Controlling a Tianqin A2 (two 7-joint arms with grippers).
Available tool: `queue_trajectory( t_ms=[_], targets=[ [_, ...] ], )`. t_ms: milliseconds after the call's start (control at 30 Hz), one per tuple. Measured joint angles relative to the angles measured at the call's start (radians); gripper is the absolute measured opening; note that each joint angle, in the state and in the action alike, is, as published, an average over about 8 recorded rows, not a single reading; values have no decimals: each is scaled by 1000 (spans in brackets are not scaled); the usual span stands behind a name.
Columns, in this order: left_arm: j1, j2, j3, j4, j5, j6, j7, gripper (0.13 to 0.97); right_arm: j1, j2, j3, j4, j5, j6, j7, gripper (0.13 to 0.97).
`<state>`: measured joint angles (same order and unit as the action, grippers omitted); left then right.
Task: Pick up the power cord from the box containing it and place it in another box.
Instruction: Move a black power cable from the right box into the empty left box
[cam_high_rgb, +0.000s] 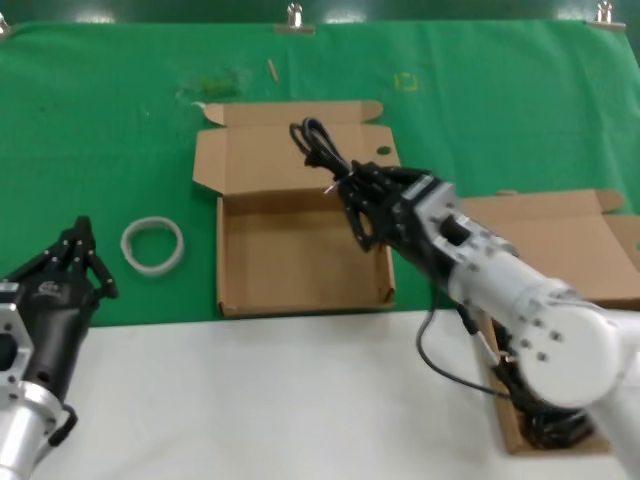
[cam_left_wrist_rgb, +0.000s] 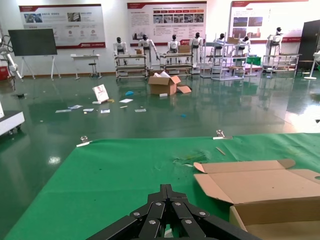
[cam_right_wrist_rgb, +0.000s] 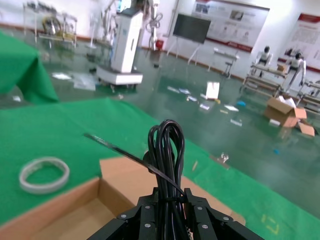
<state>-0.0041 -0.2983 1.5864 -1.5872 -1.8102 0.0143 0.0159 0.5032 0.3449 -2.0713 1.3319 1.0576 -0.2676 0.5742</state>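
right gripper jaws clamped on thin black power cord bundle, looped end protruding far | above wide brown holed-lid cardboard box | left gripper near-left, jaws closed, empty | boxes: two; cords held: one

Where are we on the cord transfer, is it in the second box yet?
Not yet. Pickup looks done: the right gripper is shut on the power cord, holding it up over the far right corner of the holed box, away from the source box. The left gripper waits near the white ring. Left: lower and release inside.
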Motion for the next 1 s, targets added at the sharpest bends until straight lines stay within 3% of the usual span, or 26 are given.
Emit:
queue_trajectory(
  t_ms=[267,367,567,800,1000],
  targets=[
    [0,0,0,0,0,0,0,140,97,-245,73,-315,-182,-10,-95,230],
    [0,0,0,0,0,0,0,140,146,-293,56,-444,-142,24,-162,230],
    [0,0,0,0,0,0,0,140,232,-333,-18,-640,50,87,-324,233],
    [0,0,0,0,0,0,0,140,246,-332,-16,-672,178,80,-468,259],
    [0,0,0,0,0,0,0,140,203,-312,38,-567,114,26,-441,283]
  ],
)
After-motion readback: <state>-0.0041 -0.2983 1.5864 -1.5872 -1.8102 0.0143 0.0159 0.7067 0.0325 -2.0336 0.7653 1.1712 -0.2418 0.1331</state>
